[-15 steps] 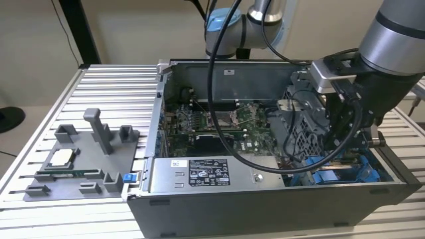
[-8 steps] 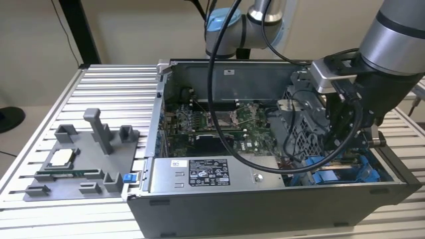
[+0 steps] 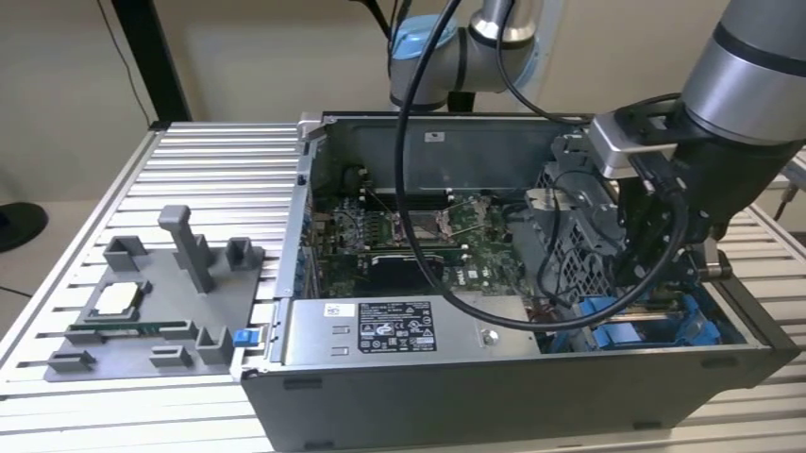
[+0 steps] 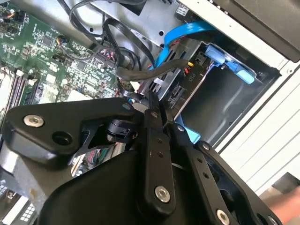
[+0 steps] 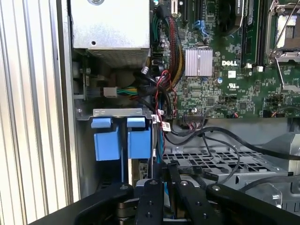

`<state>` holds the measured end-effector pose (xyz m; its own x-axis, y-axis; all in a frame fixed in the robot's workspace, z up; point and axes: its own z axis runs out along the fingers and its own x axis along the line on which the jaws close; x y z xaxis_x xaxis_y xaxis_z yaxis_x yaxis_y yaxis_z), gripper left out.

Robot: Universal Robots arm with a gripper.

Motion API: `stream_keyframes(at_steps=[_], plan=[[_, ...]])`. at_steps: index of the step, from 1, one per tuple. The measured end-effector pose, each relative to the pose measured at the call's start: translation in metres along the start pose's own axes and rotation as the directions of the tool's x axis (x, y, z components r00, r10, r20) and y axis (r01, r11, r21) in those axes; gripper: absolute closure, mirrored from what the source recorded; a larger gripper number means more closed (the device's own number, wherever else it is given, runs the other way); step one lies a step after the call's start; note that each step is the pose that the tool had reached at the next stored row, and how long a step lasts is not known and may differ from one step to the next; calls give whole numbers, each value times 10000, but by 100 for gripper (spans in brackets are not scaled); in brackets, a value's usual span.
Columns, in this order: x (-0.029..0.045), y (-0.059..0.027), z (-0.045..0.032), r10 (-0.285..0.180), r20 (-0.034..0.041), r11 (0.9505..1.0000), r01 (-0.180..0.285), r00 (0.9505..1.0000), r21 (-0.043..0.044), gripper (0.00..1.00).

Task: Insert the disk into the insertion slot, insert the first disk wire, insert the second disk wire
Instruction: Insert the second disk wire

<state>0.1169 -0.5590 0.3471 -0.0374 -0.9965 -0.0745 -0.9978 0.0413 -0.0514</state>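
Worktop [image 3: 214, 160]: silver metal with long ribs.
Grey tray [image 3: 151, 311]: lies flat on the worktop, at the exterior view's left, with upright pegs.
Computer case [image 3: 504, 377]: sits open on the worktop, just beside the tray.

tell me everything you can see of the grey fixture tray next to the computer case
The grey fixture tray lies flat on the ribbed aluminium table, at the exterior view's left of the open computer case. It looks like matte grey plastic, with several upright pegs and blocks. A small square chip and a green memory stick rest in it.

Even, bright indoor light; soft shadows inside the computer case [image 3: 504, 377]; near foreground blurred.
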Motion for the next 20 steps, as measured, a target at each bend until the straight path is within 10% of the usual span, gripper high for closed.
stream_keyframes(at_steps=[20], plan=[[216, -73, -92, 8, -34, 10000, -8, 10000, -6, 100]])
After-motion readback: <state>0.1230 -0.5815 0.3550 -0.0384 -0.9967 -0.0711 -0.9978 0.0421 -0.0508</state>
